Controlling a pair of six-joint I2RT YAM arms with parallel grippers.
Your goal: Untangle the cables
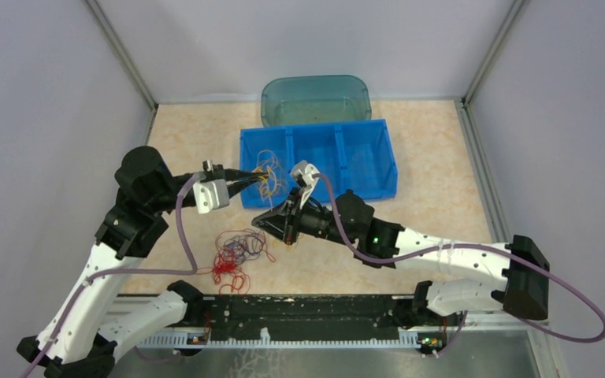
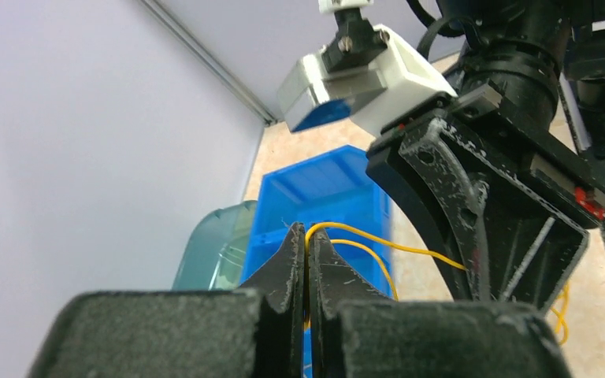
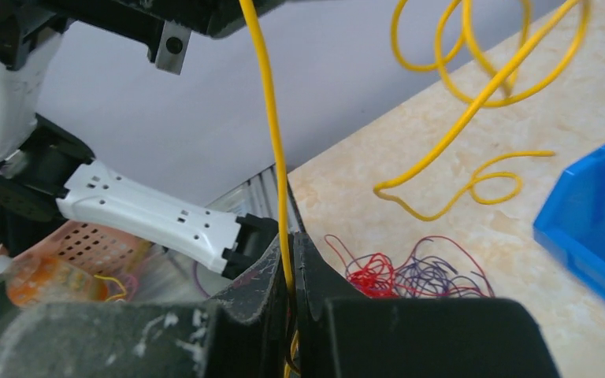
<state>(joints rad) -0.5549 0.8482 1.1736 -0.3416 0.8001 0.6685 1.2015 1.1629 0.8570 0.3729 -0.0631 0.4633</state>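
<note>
Yellow cable [image 3: 274,157] runs between both arms: the left gripper [image 2: 307,240] is closed on 1 stretch of it, the right gripper [image 3: 290,244] pinches another, and its loose loops hang near the blue 3-compartment bin [image 1: 370,185]. Red and purple cables [image 1: 235,253] lie clumped on the table [image 1: 441,213], between the arms.

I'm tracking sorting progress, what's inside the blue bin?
Middle and right compartments of the blue bin show only bare floor. The yellow cable, pinched by the left gripper and right gripper, dangles across the left compartment, hiding what lies beneath.
</note>
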